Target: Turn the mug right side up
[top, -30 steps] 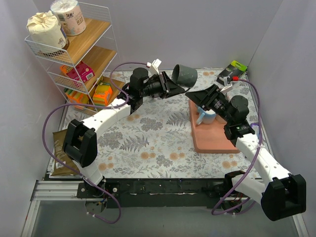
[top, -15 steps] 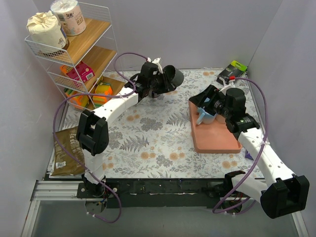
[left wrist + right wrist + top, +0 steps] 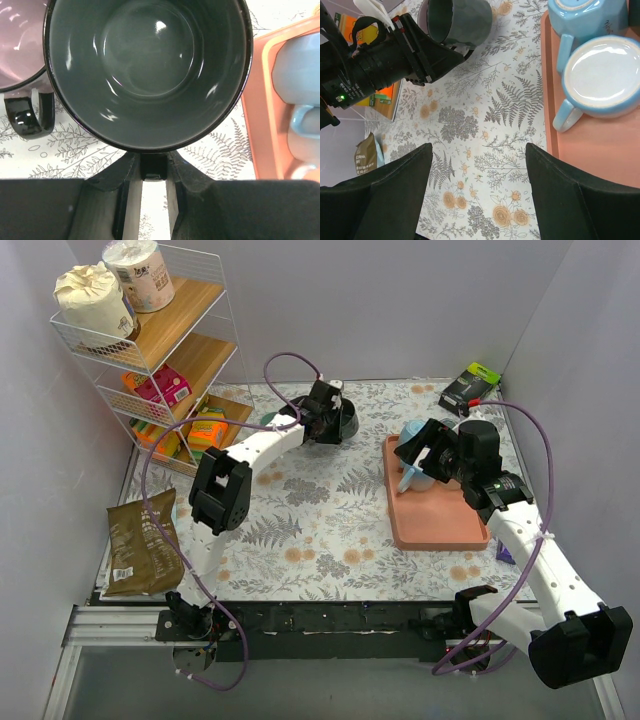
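Your left gripper point(image 3: 334, 421) reaches out toward the far edge of the bench point(image 3: 320, 530), about midway along that edge. Its jaws are clenched on the handle of the dark grey mug point(image 3: 150, 65). From the left wrist you look straight into the mug's glossy inside, and from above its open mouth shows too. You cannot tell from these views whether its base rests on the bench. Just beside it, on the left in the wrist view, stands a purple mug point(image 3: 15, 45) with a black handle.

Your right gripper point(image 3: 416, 454) hangs over the far left part of the orange tray point(image 3: 440, 525), which lies toward the right edge of the bench. Its jaws are released and spread wide, holding nothing. Two light blue mugs point(image 3: 602, 75) sit close together on the tray. The grey mug lies well apart from the tray, with patterned bench between them.
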`<control>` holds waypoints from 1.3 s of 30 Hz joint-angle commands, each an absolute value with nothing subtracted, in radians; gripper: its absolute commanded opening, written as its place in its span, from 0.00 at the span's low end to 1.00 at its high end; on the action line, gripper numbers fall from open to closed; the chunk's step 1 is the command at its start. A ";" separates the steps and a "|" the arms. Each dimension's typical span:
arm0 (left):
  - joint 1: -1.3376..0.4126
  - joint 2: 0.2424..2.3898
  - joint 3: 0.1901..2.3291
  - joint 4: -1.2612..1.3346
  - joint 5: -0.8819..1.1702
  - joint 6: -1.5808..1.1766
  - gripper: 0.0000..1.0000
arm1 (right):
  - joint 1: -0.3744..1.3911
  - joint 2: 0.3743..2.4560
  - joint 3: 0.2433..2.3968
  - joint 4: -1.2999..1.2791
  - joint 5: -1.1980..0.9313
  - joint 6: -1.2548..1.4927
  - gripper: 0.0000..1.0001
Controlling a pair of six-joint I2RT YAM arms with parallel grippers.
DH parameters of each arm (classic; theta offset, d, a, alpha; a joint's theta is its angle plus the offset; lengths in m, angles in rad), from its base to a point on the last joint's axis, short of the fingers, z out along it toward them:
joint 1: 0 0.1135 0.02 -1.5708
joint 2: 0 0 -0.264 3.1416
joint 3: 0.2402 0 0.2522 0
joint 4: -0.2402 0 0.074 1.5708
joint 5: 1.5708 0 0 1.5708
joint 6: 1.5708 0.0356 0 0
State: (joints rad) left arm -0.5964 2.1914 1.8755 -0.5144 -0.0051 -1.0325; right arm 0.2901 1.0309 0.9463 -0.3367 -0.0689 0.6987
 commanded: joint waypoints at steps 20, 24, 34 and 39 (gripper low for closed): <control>-0.647 2.310 2.103 -0.588 -0.190 -0.933 0.00 | 0.290 1.003 0.917 -0.353 -0.066 0.736 0.82; -0.647 2.325 2.108 -0.584 -0.190 -0.919 0.00 | 0.290 1.000 0.917 -0.365 -0.063 0.736 0.82; -0.647 2.378 2.141 -0.572 -0.178 -0.900 0.03 | 0.290 1.022 0.963 -0.468 -0.045 0.713 0.87; -0.647 2.405 2.186 -0.571 -0.173 -0.897 0.15 | 0.290 1.026 0.970 -0.480 -0.051 0.727 0.88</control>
State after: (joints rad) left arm -0.6437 2.4050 2.1231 -0.5980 -0.1650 -0.9119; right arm 0.2901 1.0294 0.9260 -0.4660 -0.0555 0.7280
